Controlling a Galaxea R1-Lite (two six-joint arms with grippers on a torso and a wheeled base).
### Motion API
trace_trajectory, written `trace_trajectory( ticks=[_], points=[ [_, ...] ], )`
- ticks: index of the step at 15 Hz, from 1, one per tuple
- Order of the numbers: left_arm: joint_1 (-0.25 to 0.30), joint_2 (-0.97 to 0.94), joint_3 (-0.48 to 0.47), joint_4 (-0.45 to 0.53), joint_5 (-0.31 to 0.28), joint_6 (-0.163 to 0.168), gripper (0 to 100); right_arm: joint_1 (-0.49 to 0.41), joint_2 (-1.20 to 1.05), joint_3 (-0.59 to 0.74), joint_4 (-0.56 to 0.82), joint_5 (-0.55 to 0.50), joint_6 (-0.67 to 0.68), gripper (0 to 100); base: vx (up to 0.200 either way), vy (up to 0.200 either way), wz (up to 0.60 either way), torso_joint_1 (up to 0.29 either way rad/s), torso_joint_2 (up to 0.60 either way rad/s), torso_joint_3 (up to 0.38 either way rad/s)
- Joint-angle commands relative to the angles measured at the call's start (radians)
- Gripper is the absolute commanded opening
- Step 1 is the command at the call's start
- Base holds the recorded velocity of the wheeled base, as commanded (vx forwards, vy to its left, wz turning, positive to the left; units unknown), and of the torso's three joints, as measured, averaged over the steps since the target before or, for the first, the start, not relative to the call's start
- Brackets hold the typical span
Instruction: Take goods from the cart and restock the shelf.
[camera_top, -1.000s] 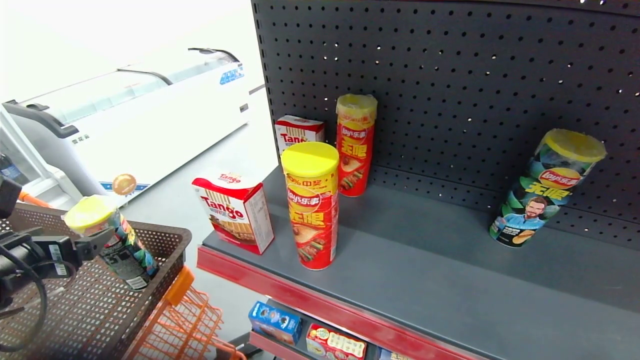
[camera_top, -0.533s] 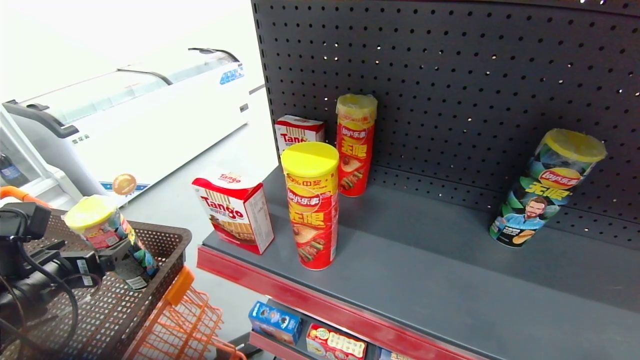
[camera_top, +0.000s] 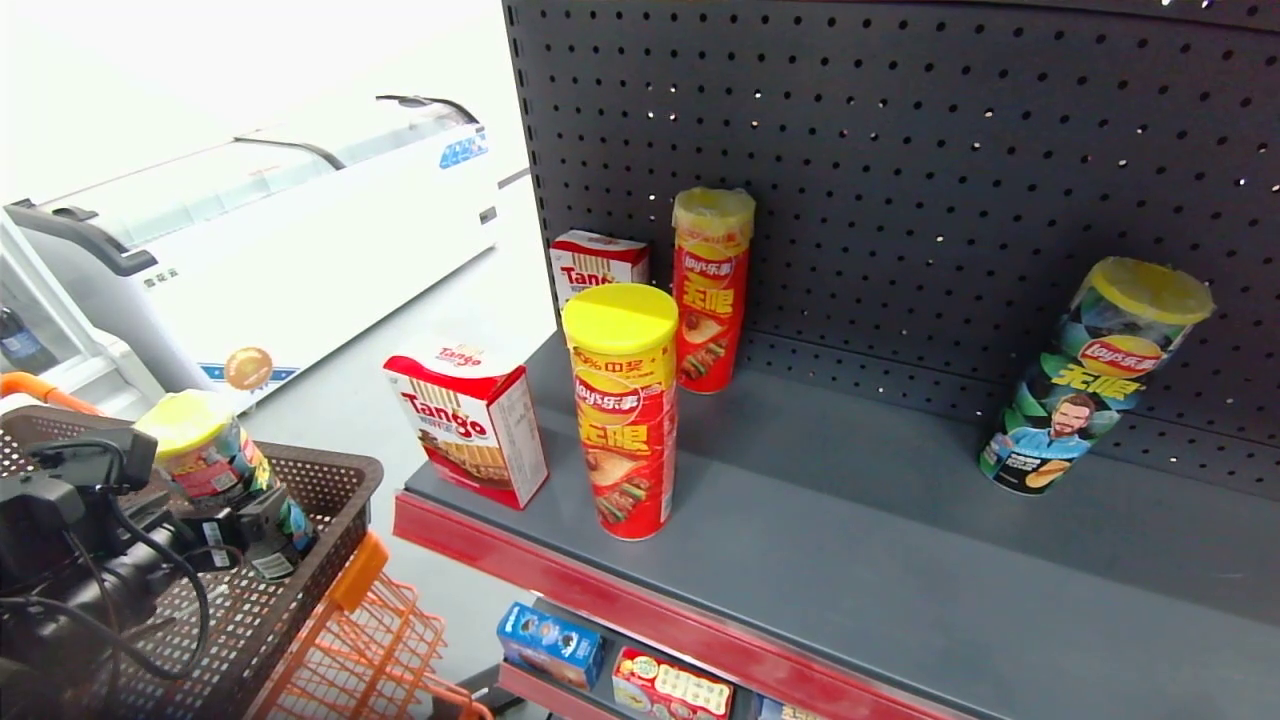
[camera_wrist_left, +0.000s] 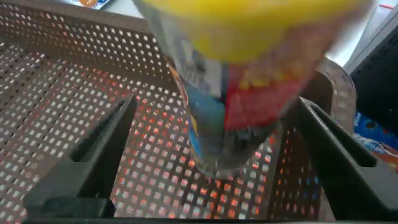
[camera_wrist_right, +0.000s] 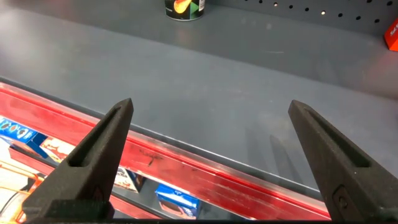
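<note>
Left of the shelf (camera_top: 800, 540), the can (camera_wrist_left: 236, 81) in the basket (camera_wrist_left: 56, 74) is blurred in the left wrist view, its yellow lid cut by the frame edge. In the head view, the left gripper (camera_top: 250, 520) covers its lower body. Below the shelf, a red box (camera_top: 665, 685) is cut off. At the shelf's back, the green can (camera_wrist_right: 185, 7) is cut off above its base.

Your grey shelf deck (camera_top: 860, 540), red along its front edge, carries five items.

- **Left end:** front wafer box (camera_top: 470, 425) near the edge, rear wafer box (camera_top: 598, 265) back at the pegboard.
- **Just beside them:** front red can (camera_top: 622, 415) upright, rear red can (camera_top: 710, 290) upright behind it.
- **Well apart to the right:** dark can (camera_top: 1090, 375), tilted, top against the pegboard.

Your brown cart basket (camera_top: 335, 490) holds a yellow-lidded can (camera_top: 215, 455), tilted, base on the mesh floor.
</note>
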Motion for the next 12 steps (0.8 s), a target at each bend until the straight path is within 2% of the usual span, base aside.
trace_trajectory(
  ticks=[1,5,7,8,10,12],
  points=[
    [-0.002,0.080,-0.031,-0.020,0.001,-0.012,100,0.000,0.001,0.000,-0.001,0.000,0.000,100,0.000,0.000,0.00,0.000,0.00,0.000],
    [-0.007,0.121,-0.092,-0.026,-0.001,-0.021,100,0.000,0.001,0.000,-0.001,0.000,0.000,100,0.000,0.000,0.00,0.000,0.00,0.000],
    [-0.040,0.150,-0.146,-0.075,-0.001,-0.025,100,0.000,0.001,0.000,0.001,0.000,0.000,100,0.000,0.000,0.00,0.000,0.00,0.000],
    [-0.046,0.160,-0.167,-0.074,0.001,-0.018,0,0.000,0.001,0.000,-0.001,0.000,0.000,100,0.000,0.000,0.00,0.000,0.00,0.000],
    [-0.068,0.160,-0.166,-0.077,0.001,-0.004,0,0.000,0.001,0.000,-0.001,0.000,0.000,100,0.000,0.000,0.00,0.000,0.00,0.000],
    [-0.073,0.158,-0.167,-0.074,0.002,0.028,0,0.000,0.001,0.000,-0.001,0.000,0.000,100,0.000,0.000,0.00,0.000,0.00,0.000]
  ],
)
